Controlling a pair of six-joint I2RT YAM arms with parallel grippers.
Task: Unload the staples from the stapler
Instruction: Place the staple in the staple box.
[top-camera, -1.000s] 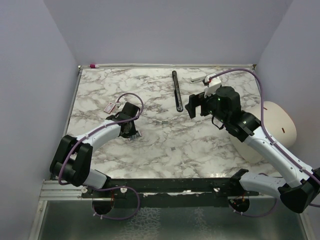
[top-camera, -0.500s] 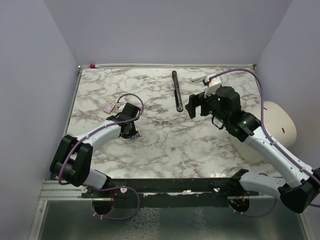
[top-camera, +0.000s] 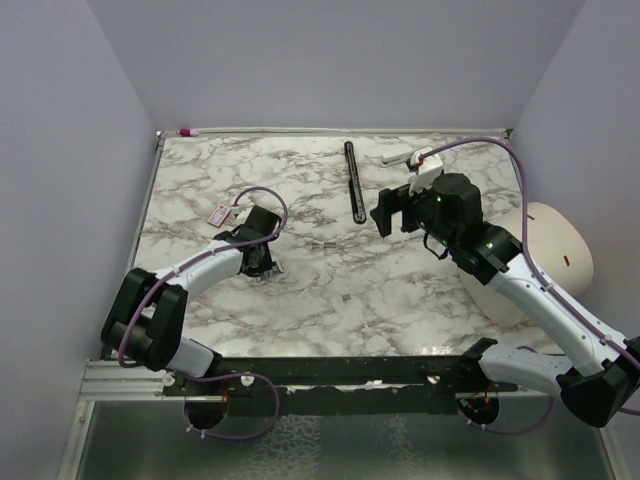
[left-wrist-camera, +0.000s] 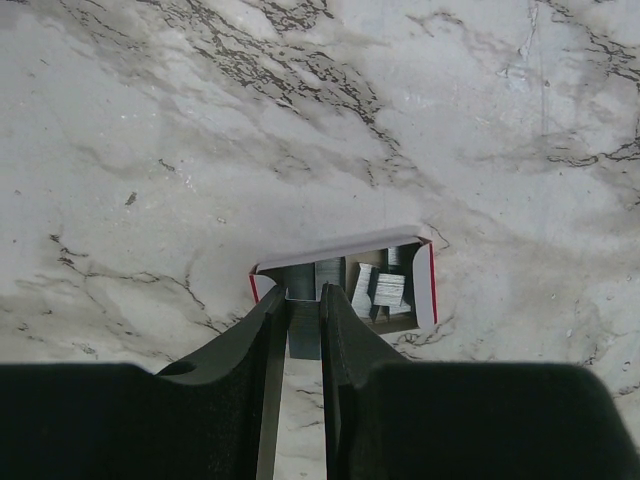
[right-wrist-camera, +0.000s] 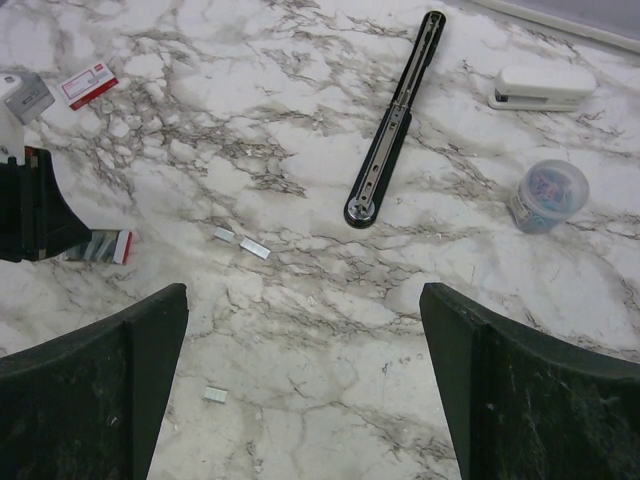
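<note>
The staple box (left-wrist-camera: 340, 261) is lying open on the marble table (top-camera: 300, 290), just beyond the left gripper (left-wrist-camera: 303, 300). That gripper's fingers are nearly pressed together, pinching a grey strip of staples (left-wrist-camera: 303, 338) at the box's near edge, likely to put it in. Loose staples (right-wrist-camera: 255, 248) are lying to the box's right. Farther right, the right gripper (top-camera: 392, 213) is hovering spread wide and holding nothing, probably to leave room.

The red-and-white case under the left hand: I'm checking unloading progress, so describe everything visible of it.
The red-and-white case is small, rectangular and open-topped, with a white long wall and red ends; it looks like thin card or plastic. It lies flat on the marble table. Inside lie short grey staple strips, some skewed. The left hand reaches in from one long side, closed on one grey strip.
</note>
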